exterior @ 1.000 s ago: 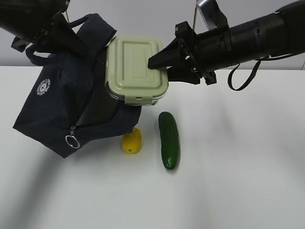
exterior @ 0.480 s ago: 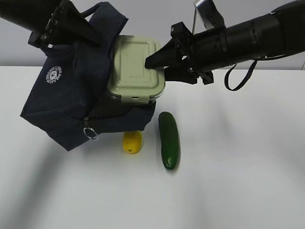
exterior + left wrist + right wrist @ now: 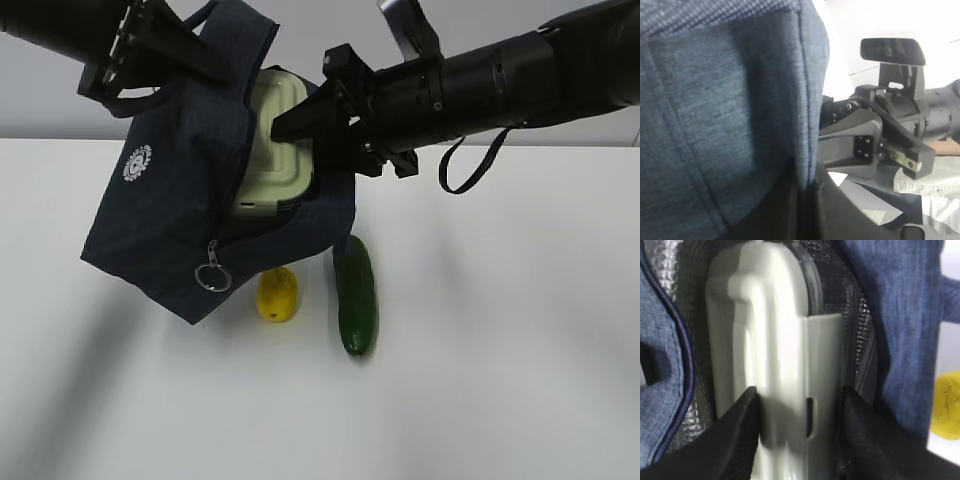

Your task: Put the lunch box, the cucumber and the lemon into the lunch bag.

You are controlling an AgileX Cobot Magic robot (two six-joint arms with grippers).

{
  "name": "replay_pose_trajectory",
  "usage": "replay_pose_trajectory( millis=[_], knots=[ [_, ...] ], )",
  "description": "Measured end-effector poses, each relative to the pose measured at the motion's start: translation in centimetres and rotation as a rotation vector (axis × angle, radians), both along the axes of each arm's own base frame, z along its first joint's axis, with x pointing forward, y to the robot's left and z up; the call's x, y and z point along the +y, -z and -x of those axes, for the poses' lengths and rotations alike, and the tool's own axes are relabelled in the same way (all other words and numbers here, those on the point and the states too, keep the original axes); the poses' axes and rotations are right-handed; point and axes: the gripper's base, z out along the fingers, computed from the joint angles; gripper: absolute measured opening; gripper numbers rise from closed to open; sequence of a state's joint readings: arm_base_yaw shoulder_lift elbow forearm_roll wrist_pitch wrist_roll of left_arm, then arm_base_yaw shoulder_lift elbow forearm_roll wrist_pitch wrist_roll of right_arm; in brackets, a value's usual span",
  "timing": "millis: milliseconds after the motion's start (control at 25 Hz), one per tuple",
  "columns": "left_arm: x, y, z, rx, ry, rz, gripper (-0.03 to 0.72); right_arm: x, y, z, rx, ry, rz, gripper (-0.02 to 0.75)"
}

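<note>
Both fingers of the right gripper (image 3: pixel 797 427) clamp the box (image 3: pixel 770 355), half inside the bag (image 3: pixel 190 220). Left gripper (image 3: pixel 150 45) holds the bag up; its jaws are hidden. Box may snag the rim or slip out. Lemon (image 3: pixel 277 294) and cucumber (image 3: pixel 355 295) lie below.

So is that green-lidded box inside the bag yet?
Partly in. The lunch box sits inside the lunch bag's open mouth, with the right gripper shut on it.

The lunch bag (image 3: pixel 190 220) bears a round white logo (image 3: pixel 137 164), seemingly unreadable.
</note>
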State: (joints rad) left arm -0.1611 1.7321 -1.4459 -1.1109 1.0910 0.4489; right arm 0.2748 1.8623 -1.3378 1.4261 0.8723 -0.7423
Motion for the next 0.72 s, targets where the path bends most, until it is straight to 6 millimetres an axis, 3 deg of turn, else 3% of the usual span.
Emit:
replay_pose_trajectory(
  millis=[280,480,720],
  knots=[
    [0.0,0.5,-0.3,0.007,-0.002,-0.007,-0.009,1.1,2.3,-0.7,0.059,0.011,-0.026,0.349],
    [-0.1,1.9,-1.0,0.042,0.001,-0.022,-0.009,2.6,3.8,-0.7,0.074,-0.005,-0.034,0.349],
    [-0.2,3.2,-1.6,0.068,-0.001,-0.029,-0.01,2.8,6.0,-1.5,0.104,0.032,-0.031,0.349]
  ],
)
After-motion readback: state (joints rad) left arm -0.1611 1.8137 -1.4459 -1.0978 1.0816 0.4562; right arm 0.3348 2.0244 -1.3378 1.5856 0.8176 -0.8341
